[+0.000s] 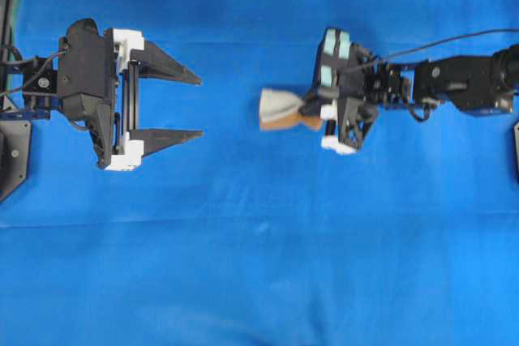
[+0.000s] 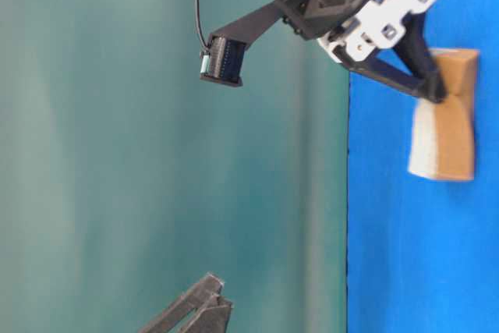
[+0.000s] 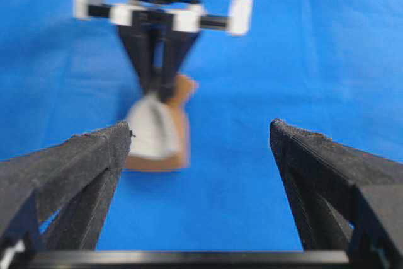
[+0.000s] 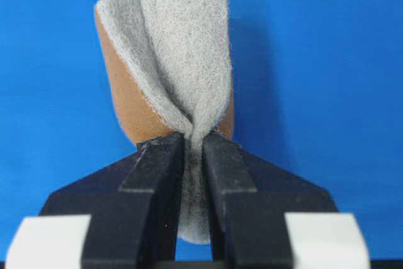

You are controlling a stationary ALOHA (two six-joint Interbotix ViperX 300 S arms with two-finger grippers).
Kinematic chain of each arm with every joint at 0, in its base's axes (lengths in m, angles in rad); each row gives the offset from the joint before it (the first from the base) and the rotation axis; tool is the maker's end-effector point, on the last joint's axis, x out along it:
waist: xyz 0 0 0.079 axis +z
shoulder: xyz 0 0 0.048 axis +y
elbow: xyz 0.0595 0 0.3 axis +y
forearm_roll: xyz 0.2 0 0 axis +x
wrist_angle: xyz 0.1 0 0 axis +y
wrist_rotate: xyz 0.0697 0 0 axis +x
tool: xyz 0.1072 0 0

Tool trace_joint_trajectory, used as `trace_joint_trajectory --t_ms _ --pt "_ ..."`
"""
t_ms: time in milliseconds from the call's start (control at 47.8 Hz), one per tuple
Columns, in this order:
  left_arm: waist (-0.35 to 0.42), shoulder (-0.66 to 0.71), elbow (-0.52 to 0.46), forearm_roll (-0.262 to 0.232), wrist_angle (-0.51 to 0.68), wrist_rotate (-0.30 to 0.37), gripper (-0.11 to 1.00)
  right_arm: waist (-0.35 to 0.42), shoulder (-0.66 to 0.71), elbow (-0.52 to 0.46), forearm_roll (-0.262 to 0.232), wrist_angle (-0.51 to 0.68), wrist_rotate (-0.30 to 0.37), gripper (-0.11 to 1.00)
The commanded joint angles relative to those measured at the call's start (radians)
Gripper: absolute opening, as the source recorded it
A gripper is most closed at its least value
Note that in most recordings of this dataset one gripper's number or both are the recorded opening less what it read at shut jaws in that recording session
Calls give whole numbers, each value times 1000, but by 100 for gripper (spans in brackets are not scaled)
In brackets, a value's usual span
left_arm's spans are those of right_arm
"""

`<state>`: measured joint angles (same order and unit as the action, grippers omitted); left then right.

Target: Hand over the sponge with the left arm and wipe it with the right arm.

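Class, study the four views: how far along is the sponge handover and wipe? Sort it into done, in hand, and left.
Done: the handover. The left gripper stands open and empty, apart from the sponge.
In hand: the right gripper pinches the sponge's middle, creasing it.
Left: the wipe. Whether the sponge touches the blue cloth cannot be told.

One sponge (image 1: 280,109), two arms, each with one pincer: left pincer (image 1: 188,104), right pincer (image 1: 312,110); one blue worktop (image 1: 259,265).

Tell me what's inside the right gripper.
The right gripper pinches the sponge, creasing its grey pad. Its fingers cover the clamped part; the rest of the sponge and blue cloth show behind.
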<state>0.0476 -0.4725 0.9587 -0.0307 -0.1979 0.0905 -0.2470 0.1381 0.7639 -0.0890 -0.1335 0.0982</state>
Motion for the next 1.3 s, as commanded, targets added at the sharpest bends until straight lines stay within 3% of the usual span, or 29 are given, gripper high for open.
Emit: trace_joint_trajectory --t_ms 0,126,293,670,879,1046,1276 --pt "-2 -5 -11 0 -11 0 89 -64 -11 -17 -11 -5 -3 16" --pt "0 2 -14 0 -11 0 89 -94 -11 -23 -20 -6 -5 16" --pt "-2 8 -14 0 -11 0 89 -72 -8 -28 -25 0 2 16" --pt "-2 8 -15 0 -11 -2 89 192 3 -28 31 3 60 16" --pt "-2 8 -15 0 -9 -2 89 299 -3 -43 51 34 98 16" --pt "-2 8 -14 0 -11 -3 89 342 -18 -61 51 80 110 16" --pt "0 8 -15 0 -11 -3 89 327 -17 -63 48 92 109 16"
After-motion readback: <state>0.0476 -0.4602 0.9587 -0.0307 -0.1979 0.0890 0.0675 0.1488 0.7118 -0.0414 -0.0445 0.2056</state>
